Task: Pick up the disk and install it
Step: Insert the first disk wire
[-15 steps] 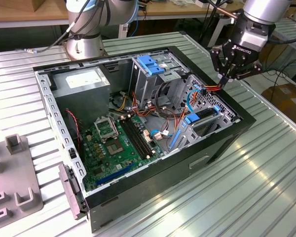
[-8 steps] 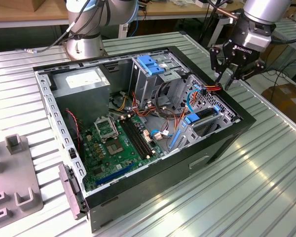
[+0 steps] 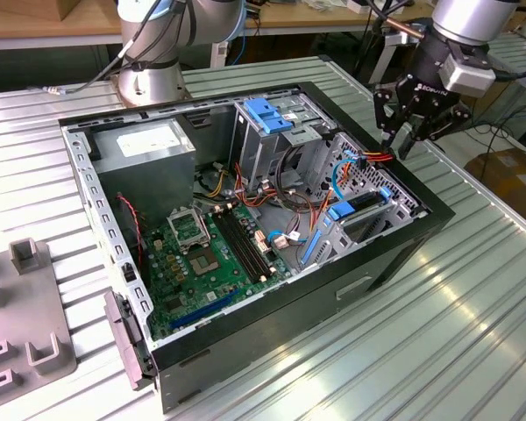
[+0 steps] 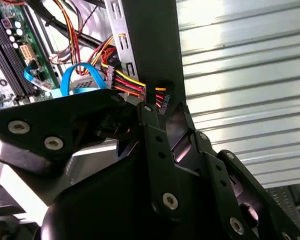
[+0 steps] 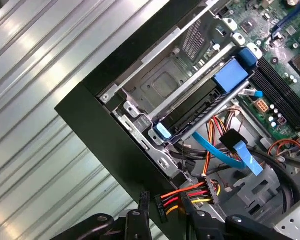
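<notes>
Black jaws, seemingly slightly apart and empty, hover over the case (image 3: 333, 289) edge above loose power cables (image 5: 197, 192). Nearby, the disk (image 5: 195, 114) sits in the corner bay; best approached squarely, clear of wires, by its blue rail (image 5: 232, 75).

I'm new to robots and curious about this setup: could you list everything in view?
Table: one, silver, ribbed, under everything.
Case: one, black, open, on the table.
Motherboard: one, green, on the case floor.
Power supply: one, grey, in a case corner.
Drive cage: one, metal with a blue top, beside the power supply.
Disk: one, dark with a blue carrier, in a bay at the case edge.
Cables: several, red, yellow, orange, blue, inside the case.
Fixture: one, grey, exterior view's left.
Arms: two, silver, behind the case.
End effector: one, black, over the case rim.
</notes>
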Controlling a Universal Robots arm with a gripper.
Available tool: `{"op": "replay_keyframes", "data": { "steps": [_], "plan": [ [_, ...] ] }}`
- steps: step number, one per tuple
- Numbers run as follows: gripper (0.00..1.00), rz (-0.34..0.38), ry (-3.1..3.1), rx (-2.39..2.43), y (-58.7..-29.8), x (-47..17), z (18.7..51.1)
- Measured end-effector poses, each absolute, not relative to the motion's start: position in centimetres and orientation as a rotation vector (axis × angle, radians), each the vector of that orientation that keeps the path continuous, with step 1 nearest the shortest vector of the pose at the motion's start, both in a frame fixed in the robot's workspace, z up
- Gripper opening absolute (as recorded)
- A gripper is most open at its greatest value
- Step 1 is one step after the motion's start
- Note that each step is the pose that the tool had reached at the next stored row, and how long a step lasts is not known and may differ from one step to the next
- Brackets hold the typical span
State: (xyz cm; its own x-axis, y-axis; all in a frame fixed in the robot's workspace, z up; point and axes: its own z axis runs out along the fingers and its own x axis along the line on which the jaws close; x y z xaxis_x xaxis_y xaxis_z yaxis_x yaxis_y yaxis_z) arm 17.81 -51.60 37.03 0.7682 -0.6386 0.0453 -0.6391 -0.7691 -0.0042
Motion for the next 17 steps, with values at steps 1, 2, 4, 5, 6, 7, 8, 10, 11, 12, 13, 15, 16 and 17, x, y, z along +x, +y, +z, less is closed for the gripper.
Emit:
{"op": "replay_keyframes", "data": {
  "steps": [1,2,4,5,6,7,8,10,11,12,13,15,16,17],
  "plan": [
    [0.36,0.069,-1.036,2.953,-51.6,17.81,37.01],
    [0.36,0.069,-1.011,2.963,-51.6,17.81,36.99],
    [0.36,0.069,-0.952,2.983,-51.59,17.81,36.88],
    [0.36,0.07,-0.896,3.0,-51.6,17.83,36.81],
    [0.36,0.072,-0.863,3.01,-51.59,17.84,36.74],
    [0.36,0.073,-0.832,3.019,-51.56,17.86,36.68],
    [0.36,0.074,-0.795,3.029,-51.55,17.87,36.64],
    [0.36,0.074,-0.765,3.038,-51.53,17.92,36.6],
    [0.36,0.074,-0.764,3.038,-51.53,17.93,36.59],
    [0.28,0.074,-0.764,3.038,-51.53,17.97,36.58],
    [0.28,0.074,-0.764,3.038,-51.53,18.0,36.56],
    [0.17,0.074,-0.764,3.038,-51.53,18.01,36.6],
    [0.17,0.074,-0.765,3.038,-51.53,18.02,36.88],
    [0.17,0.074,-0.772,3.036,-51.53,18.02,37.09]
  ]
}}
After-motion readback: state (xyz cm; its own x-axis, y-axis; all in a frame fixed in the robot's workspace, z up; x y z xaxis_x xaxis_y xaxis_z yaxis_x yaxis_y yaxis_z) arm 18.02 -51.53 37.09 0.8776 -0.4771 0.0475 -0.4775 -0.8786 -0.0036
